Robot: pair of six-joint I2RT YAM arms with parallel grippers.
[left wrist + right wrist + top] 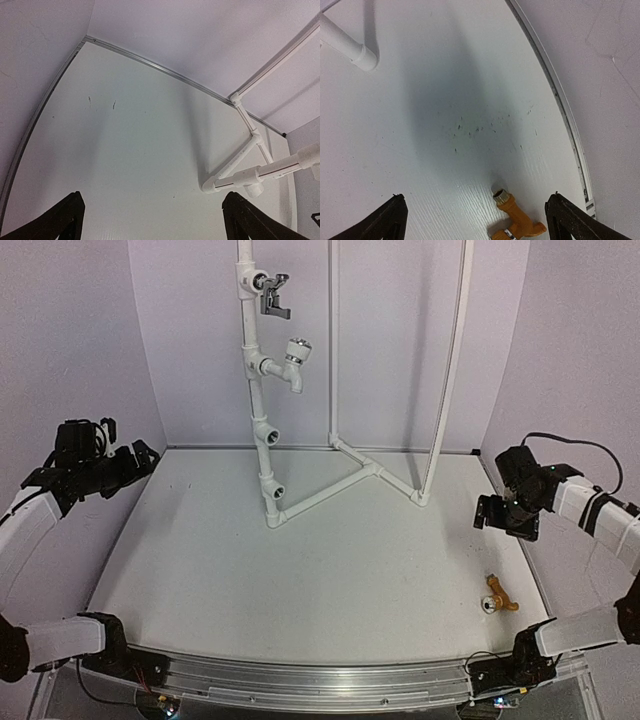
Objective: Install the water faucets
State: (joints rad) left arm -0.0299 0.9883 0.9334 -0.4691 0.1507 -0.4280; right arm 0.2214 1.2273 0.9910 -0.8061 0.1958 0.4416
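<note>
A small golden-brass water faucet [497,595] lies on its side on the white table near the front right; in the right wrist view the faucet [517,222] shows its threaded end pointing up the frame. My right gripper [505,523] hovers above and behind it, open and empty [477,197], with the faucet low between its fingers. My left gripper [142,456] is raised at the far left, open and empty [154,197]. The white pipe stand [262,420] rises at the back centre, with two bare side fittings [274,488] low on its post.
On the post, a chrome lever tap [274,295] sits at the top and a white plastic tap [293,360] below it. The stand's base pipes [340,480] spread over the back of the table. Purple walls close in the back and sides.
</note>
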